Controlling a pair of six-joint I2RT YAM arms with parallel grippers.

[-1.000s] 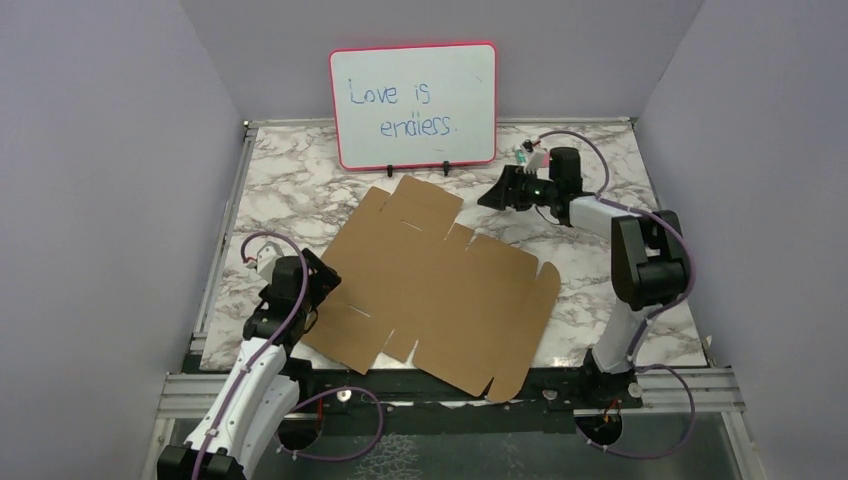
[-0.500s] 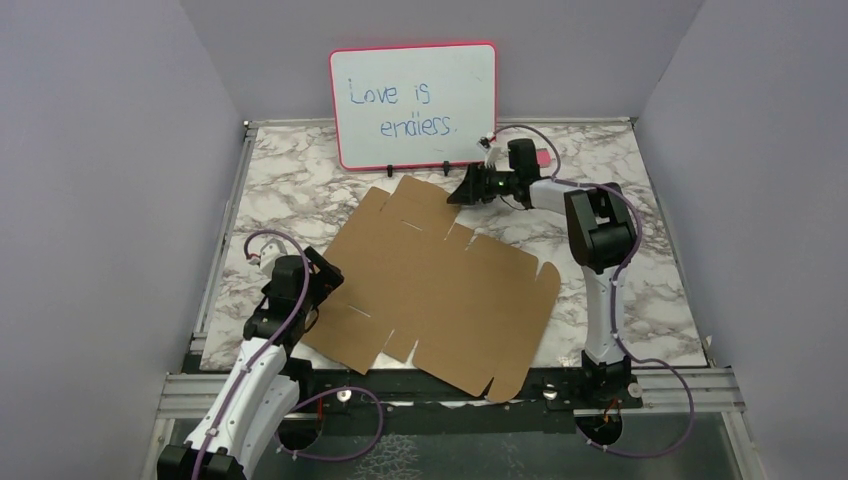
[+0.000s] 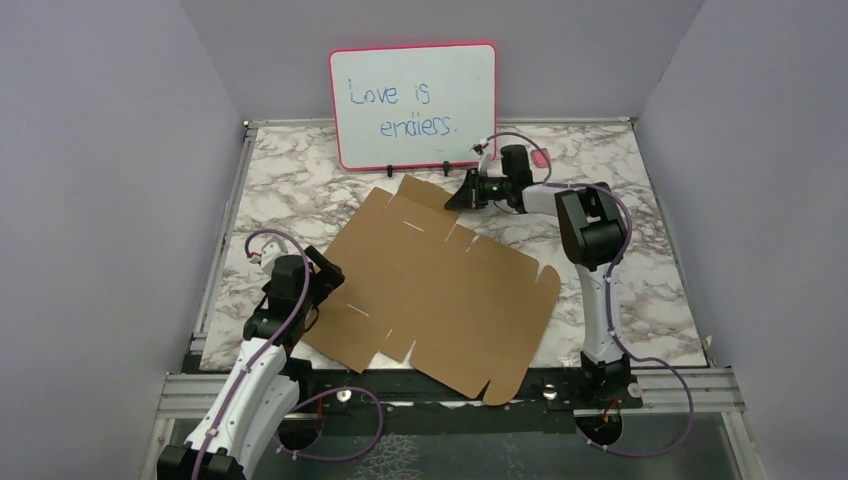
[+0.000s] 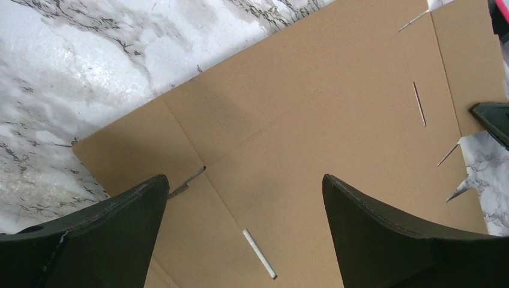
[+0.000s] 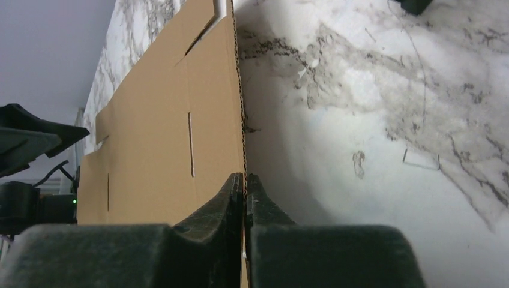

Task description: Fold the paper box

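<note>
Cardboard, brown: paper box [image 3: 440,290] lies flat and unfolded on counter [image 3: 290,190] | left hand [image 4: 243,180] gaping wide, holds nothing, box's near corner beneath it | right hand [image 5: 245,177] pinched onto far edge | judged light, stiff, bends along creases; grip thin edges, not faces

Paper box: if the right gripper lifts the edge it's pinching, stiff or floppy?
Probably fairly stiff: the paper box shows a corrugated edge where the right gripper pinches it. Likely to hinge along its scored creases and slots rather than rise flat. Probably light, so the thin sheet may slide on the smooth marble tabletop.
</note>
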